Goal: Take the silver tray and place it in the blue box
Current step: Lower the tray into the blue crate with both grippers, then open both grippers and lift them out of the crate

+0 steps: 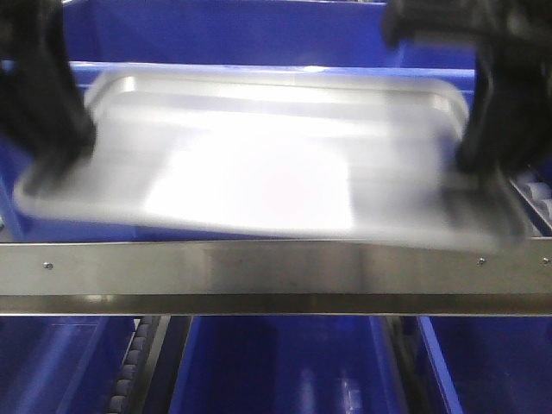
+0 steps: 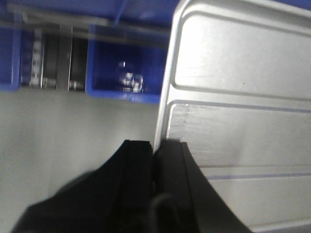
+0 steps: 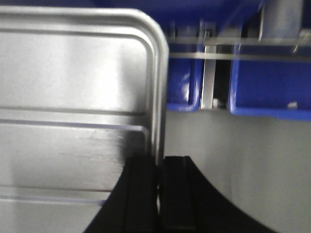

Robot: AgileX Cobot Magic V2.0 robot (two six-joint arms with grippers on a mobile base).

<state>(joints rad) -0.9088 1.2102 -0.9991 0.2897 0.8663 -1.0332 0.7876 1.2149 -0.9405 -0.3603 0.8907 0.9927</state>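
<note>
several blue bins sit under a steel rail that crosses just below the silver tray. the blue box stands behind the tray. both arms reach in from the upper corners, one at each short end. the left gripper pinches the tray's left rim and the right gripper its right rim, fingers narrowed onto the metal. the tray is blurred.

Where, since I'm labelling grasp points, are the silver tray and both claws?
silver tray (image 1: 259, 172), front view, bright centre panel.
left claw (image 2: 155, 149), left wrist view, between its fingertips.
right claw (image 3: 159, 164), right wrist view, between its fingertips.
</note>
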